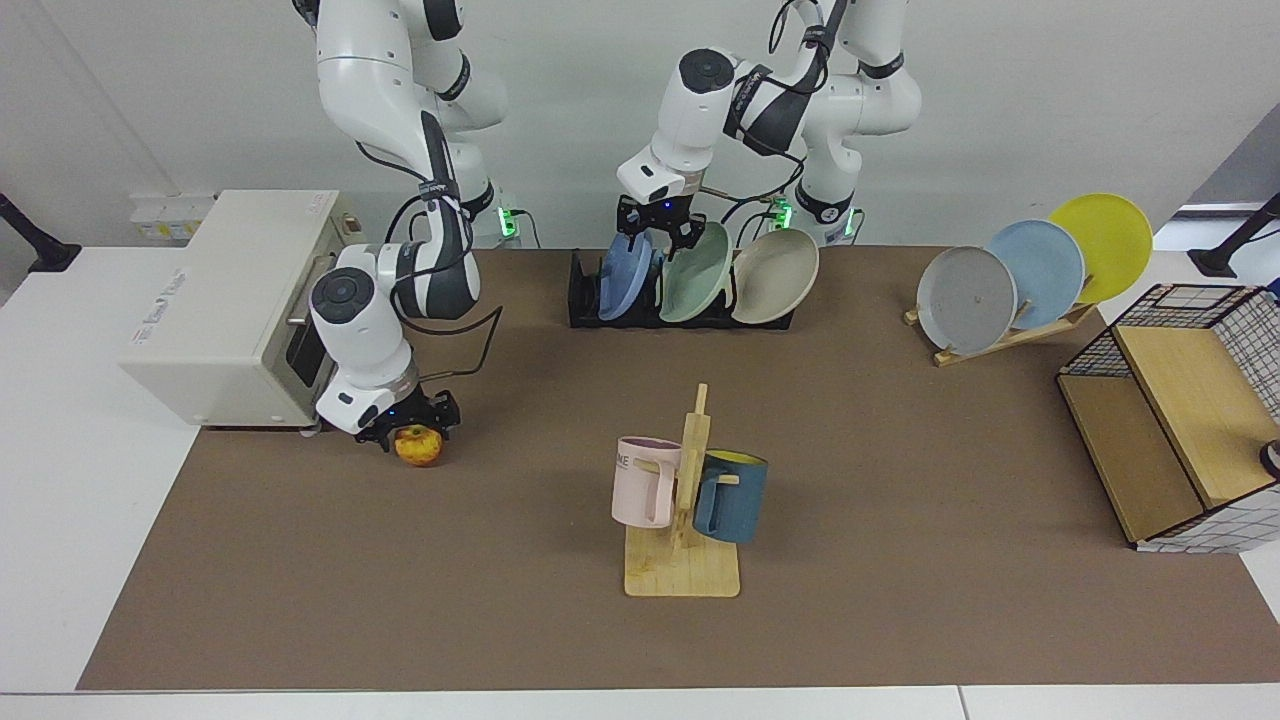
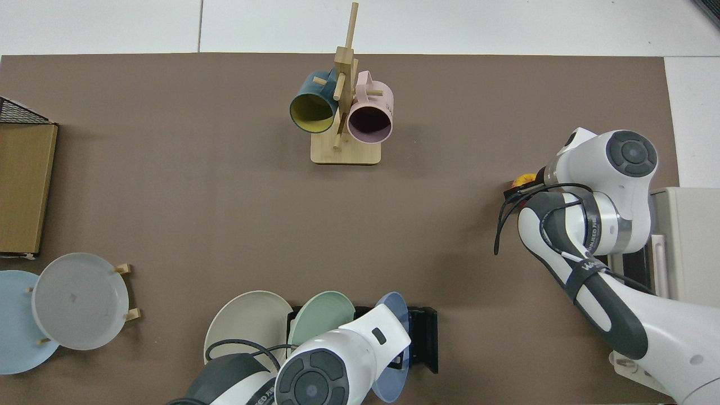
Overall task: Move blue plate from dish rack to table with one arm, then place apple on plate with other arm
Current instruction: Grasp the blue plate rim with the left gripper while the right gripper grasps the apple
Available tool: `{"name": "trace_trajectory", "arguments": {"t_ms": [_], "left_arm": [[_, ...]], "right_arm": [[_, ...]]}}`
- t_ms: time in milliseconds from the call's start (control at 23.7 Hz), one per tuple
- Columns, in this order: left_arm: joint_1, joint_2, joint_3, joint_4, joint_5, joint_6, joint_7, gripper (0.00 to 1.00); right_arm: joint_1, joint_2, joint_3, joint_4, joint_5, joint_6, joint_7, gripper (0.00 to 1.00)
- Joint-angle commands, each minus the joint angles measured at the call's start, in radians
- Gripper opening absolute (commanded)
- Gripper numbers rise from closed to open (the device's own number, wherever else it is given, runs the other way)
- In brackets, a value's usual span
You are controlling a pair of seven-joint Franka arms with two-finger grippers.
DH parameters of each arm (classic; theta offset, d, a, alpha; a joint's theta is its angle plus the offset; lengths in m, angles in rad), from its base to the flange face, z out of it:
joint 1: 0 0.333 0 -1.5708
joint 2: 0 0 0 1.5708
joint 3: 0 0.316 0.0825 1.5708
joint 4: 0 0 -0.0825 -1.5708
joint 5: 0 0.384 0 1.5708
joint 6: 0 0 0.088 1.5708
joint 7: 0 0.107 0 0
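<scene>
Blue plate [image 1: 622, 278] rim between left jaws — apple [image 1: 418, 445] under right jaws.

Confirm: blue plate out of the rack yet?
No, in the facing view the blue plate stands in the rack, with the left gripper at its top edge.

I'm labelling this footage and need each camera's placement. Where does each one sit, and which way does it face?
Facing view: across the table, looking at both arms; left gripper at the blue plate in the dish rack, right gripper around the apple.
Top view: overhead, looking straight down; arm bases at the bottom edge.
Shared: wooden mug tree, plate, rack, apple, both arms.
</scene>
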Motion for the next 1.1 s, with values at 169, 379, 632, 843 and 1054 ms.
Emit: {"name": "trace_trajectory", "arguments": {"t_ms": [169,379,632,843,1054], "left_arm": [[0.022,-0.01,-0.002,0.052,-0.017,-0.117,-0.023,0.0],[0.028,-0.013,0.009,0.107,0.002,-0.192,-0.026,0.0],[0.027,-0.019,0.023,0.156,0.049,-0.25,-0.027,0.0],[0.028,-0.014,0.043,0.174,0.091,-0.257,-0.03,0.0],[0.03,-0.005,0.089,0.199,0.111,-0.255,-0.02,0.0]], "right_arm": [[-0.002,-0.003,-0.001,0.013,0.02,-0.003,-0.057,0.0],[0.0,-0.023,-0.002,0.073,0.064,-0.079,-0.051,0.0],[0.0,-0.072,-0.005,0.11,0.069,-0.088,0.028,0.0],[0.0,-0.089,-0.008,0.14,0.052,-0.112,0.05,0.0],[-0.002,-0.112,-0.014,0.148,0.049,-0.145,0.045,0.0]]}}
